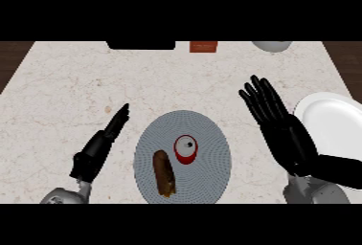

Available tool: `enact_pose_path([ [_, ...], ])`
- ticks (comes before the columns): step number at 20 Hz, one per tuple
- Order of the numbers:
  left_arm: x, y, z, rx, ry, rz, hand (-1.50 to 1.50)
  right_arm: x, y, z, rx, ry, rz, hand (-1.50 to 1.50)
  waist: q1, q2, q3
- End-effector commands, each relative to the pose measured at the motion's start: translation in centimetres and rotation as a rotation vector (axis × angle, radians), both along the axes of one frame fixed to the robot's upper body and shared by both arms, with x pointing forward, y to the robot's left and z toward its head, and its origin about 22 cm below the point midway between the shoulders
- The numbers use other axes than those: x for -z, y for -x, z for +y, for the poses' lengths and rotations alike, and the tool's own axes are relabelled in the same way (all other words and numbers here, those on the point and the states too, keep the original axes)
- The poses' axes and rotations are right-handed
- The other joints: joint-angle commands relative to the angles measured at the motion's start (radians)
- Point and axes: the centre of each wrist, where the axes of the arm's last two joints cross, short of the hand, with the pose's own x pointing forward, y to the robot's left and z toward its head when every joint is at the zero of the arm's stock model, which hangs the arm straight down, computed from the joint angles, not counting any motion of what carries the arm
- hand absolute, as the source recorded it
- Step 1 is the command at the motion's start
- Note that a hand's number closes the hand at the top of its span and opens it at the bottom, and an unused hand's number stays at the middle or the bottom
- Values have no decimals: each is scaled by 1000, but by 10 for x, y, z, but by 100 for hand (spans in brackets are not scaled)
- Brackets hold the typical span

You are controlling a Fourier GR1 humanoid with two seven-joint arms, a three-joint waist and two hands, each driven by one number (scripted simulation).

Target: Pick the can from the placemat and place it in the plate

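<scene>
Sitting on the round grey placemat [205,119] in the lower middle of the frame, the red can [186,149] shows its pale top and appears upright, with neither of the 2 hands touching it. Just to its lower left on the same mat lies a long brown item [164,173] (what food it is I cannot tell). The white plate [333,119] lies at the right edge, apart from the mat. Between mat and plate the right hand [286,139] has its fingers straight and slightly spread, holding nothing. The left hand [99,148], at lower left, has straight fingers close together, also holding nothing. Along the top edge of the marble counter [71,86] sit a black object [141,45], an orange box [203,46] and a white vessel [272,45].
</scene>
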Motion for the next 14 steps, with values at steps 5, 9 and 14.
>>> enact_pose_path([
  [5,-31,-27,30,-171,-66,-116,0,-6,-18,86,353,40,184,-150,46,-5,1],
  [9,-24,-27,29,-180,-64,-71,0,18,-34,15,375,819,-40,150,45,-16,-31],
  [14,-40,-50,33,-223,-30,-65,0,60,0,140,529,611,171,-150,25,3,2],
])
